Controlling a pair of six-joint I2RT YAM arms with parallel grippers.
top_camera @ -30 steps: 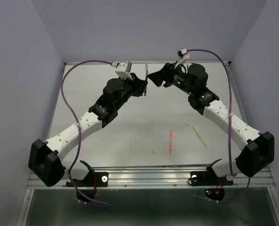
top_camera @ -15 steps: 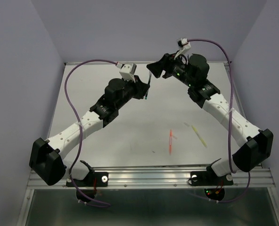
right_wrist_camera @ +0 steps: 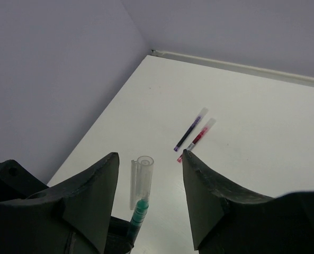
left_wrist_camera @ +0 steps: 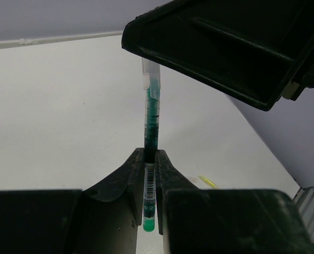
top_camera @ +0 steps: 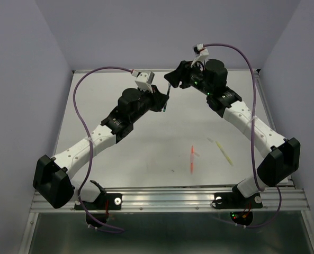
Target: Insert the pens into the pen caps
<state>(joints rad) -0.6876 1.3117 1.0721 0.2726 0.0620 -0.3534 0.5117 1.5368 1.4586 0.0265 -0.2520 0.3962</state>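
From above, the white table [top_camera: 146,143] has both arms meeting over its far side. An orange pen [top_camera: 192,159] and a yellow pen [top_camera: 224,152] lie apart on the near right. Only the right wrist view shows a blue pen [right_wrist_camera: 190,130] and a red pen [right_wrist_camera: 200,134], side by side near the far corner and seemingly capped. Lavender walls [top_camera: 19,79] close the table in. The left gripper [left_wrist_camera: 150,159] is clamped on the green pen [left_wrist_camera: 151,121], held upright. The right gripper [right_wrist_camera: 149,159] has its fingers apart on either side of the clear cap [right_wrist_camera: 141,177], which sits on the green pen's tip.
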